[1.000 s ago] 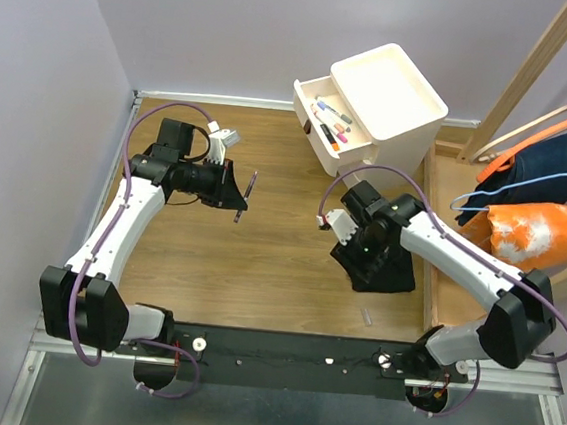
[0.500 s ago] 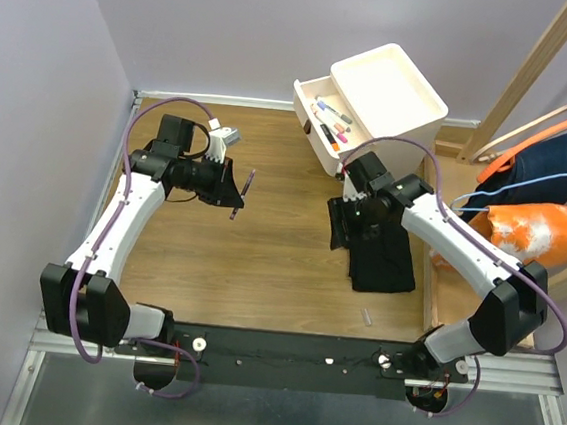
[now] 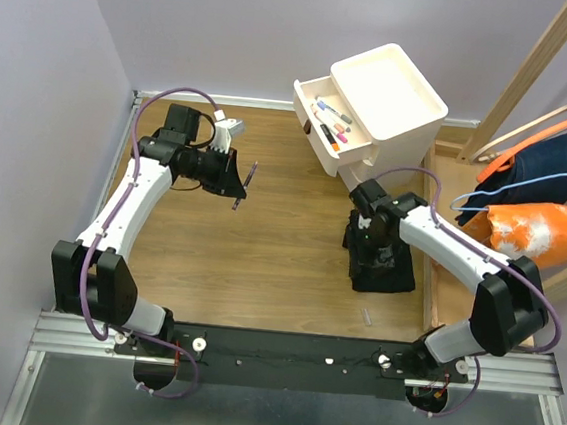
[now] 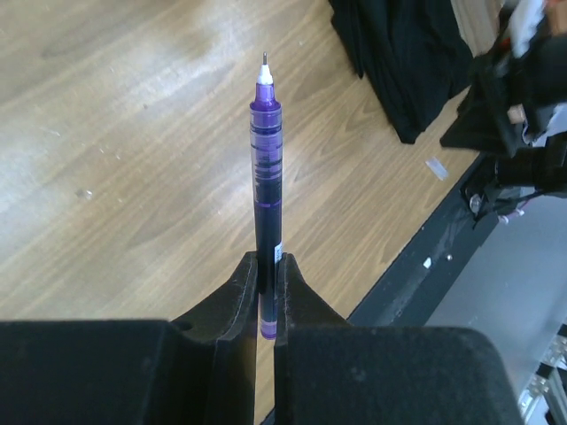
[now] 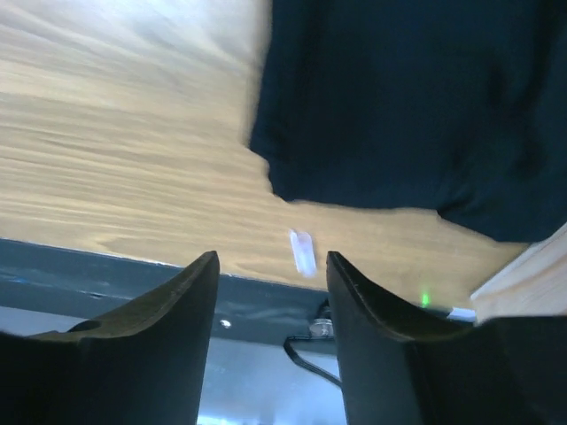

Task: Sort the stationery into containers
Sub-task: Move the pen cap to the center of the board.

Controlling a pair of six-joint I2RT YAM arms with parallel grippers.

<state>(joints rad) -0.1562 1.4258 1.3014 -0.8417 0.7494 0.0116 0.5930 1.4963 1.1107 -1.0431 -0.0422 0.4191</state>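
Note:
My left gripper [image 3: 240, 181] is shut on a purple pen [image 3: 247, 181] and holds it above the wooden floor, left of the white cabinet [image 3: 414, 135]. In the left wrist view the pen [image 4: 265, 168] sticks out from between the closed fingers [image 4: 237, 292], tip away from me. The cabinet's open drawer [image 3: 303, 96] holds several pens and markers [image 3: 330, 120]. My right gripper [image 3: 364, 248] is open and empty over the folded black cloth [image 3: 388, 273]. A small clear cap [image 5: 302, 252] lies on the floor between its fingers in the right wrist view; it also shows in the top view [image 3: 365, 315].
The black cloth [image 5: 416, 106] lies right of centre. A wooden clothes rack [image 3: 539, 66] with orange and blue fabric [image 3: 543, 232] stands at the right. The black rail [image 3: 290, 352] runs along the near edge. Purple walls close the left and back.
My right arm has turned over the cloth, gripper now pointing almost straight down. My left gripper has moved slightly farther back with the pen.

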